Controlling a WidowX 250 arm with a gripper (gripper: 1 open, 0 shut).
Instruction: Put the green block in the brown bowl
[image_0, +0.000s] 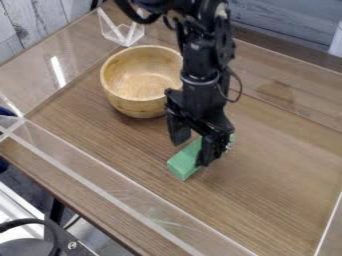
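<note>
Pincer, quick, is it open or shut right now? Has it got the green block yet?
Pincer: open, its fingers down on either side of the green block, which lies on the table; not gripping or lifting it.

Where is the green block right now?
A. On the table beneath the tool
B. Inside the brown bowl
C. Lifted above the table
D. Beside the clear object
A: the green block lies on the table under the open tool; the brown bowl holds nothing.

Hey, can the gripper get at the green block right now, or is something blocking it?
Probably yes. The gripper stands open, pointing down over the green block, a finger on either side; the brown bowl sits well apart.
</note>
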